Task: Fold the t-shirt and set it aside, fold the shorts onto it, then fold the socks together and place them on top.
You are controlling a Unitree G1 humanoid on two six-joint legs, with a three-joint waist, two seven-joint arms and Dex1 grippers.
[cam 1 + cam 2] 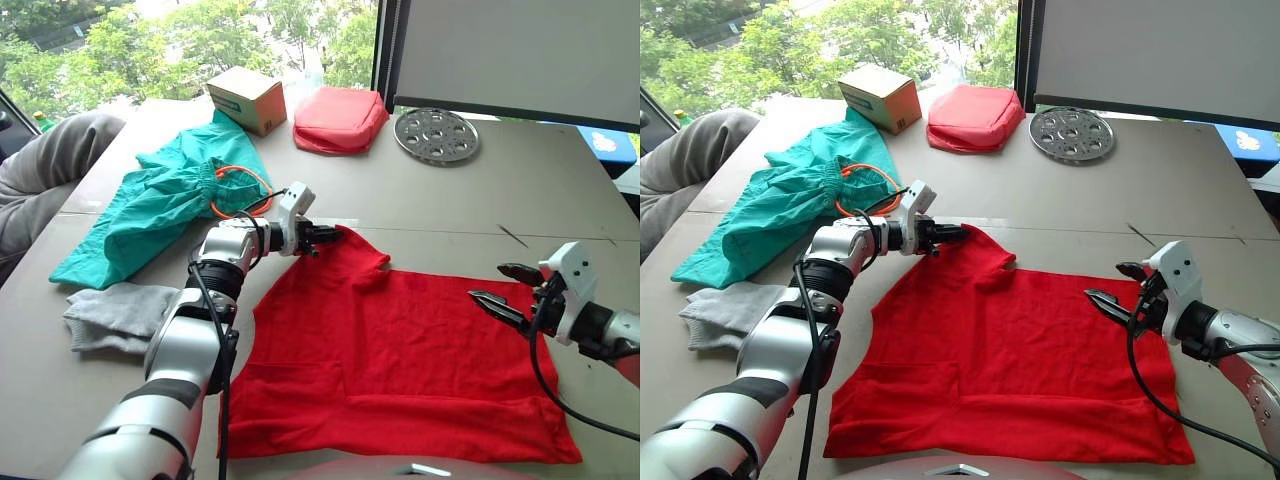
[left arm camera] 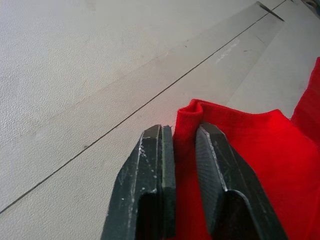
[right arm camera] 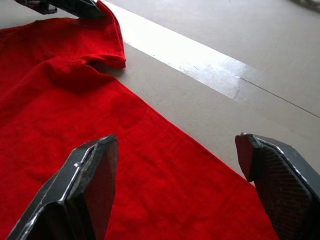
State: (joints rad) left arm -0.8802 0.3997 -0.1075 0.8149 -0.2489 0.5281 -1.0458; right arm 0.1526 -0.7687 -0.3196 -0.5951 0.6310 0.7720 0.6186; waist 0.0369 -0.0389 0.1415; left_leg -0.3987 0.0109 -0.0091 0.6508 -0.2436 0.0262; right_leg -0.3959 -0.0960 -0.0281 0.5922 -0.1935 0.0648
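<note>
The t-shirt lies spread across the near part of the desk, not yet fully folded. My left gripper pinches its far left corner; my right gripper hangs spread over its right edge. The shorts and socks wait unfolded near the left edge. A closed cardboard box sits at the far edge, contents hidden
</note>
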